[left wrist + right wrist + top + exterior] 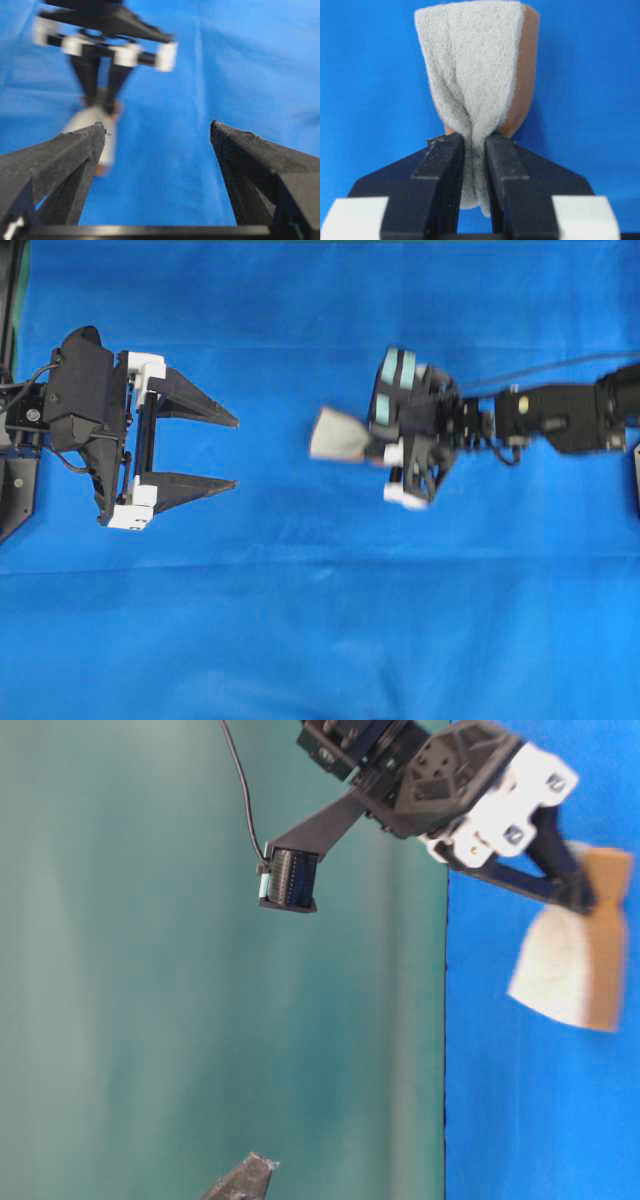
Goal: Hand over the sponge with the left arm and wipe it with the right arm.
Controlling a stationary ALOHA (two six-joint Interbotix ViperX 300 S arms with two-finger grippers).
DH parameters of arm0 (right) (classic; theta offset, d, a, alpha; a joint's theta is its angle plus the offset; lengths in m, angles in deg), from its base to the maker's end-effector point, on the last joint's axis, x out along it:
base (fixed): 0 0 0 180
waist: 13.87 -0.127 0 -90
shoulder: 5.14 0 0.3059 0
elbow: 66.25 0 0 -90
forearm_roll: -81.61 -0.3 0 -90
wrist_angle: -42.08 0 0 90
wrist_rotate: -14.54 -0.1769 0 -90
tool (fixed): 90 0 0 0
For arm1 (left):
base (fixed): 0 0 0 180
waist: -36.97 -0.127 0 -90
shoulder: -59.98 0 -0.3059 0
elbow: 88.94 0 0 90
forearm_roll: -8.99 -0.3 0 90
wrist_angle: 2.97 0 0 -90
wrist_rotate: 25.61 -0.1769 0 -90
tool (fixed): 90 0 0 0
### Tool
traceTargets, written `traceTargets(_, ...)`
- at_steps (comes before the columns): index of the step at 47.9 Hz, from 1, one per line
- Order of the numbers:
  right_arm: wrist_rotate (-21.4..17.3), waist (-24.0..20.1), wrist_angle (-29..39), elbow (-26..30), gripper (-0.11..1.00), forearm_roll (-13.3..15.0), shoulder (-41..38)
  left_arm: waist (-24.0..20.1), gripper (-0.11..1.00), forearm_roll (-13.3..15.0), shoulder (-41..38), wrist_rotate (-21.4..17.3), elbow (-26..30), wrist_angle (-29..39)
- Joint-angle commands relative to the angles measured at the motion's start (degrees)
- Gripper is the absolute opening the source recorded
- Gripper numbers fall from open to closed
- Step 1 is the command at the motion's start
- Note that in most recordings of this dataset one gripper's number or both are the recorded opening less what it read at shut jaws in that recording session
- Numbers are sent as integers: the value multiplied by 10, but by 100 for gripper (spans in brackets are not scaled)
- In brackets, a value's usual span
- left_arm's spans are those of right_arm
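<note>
The sponge, grey-white felt over an orange-tan layer, is pinched at its near end between the fingers of my right gripper, which is shut on it. From overhead, the sponge sticks out leftward from the teal-patched right gripper, right of the table's middle. My left gripper stands open at the left, a clear gap away from the sponge, with nothing between its fingers. In the left wrist view the sponge is blurred, ahead and to the left. In the table-level view the sponge hangs from the right gripper.
Blue cloth covers the whole table. A black cable runs along the right arm. A teal wall fills the left of the table-level view. The left arm's base sits at the far left edge.
</note>
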Motion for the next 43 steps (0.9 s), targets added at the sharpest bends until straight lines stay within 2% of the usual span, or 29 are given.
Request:
traceTargets(1,-13,-49,-1,4,22,-16,10,1,82,-1,2,0,-1,-7)
traceTargets(10,-50,-106,9,11,22,-26,10,1,82,-1,2,0,-1,-7)
traceTargets(18,-54,-101,17,12,22,-23,10,1,82,-1,2,0,0,-8)
traceTargets(25,-45,-71,27,11,22,-12,10,4,82,-1,-3,2,1,-8)
traceTargets(29,-43,-47,38,12,22,5,11,4,82,0,-4,1,2,-8)
traceTargets(38,-41,32,40,10,22,64,16,4,82,-1,-9,1,3,-8)
traceTargets(43,-41,60,37,13,22,79,16,4,82,0,-10,1,3,-8)
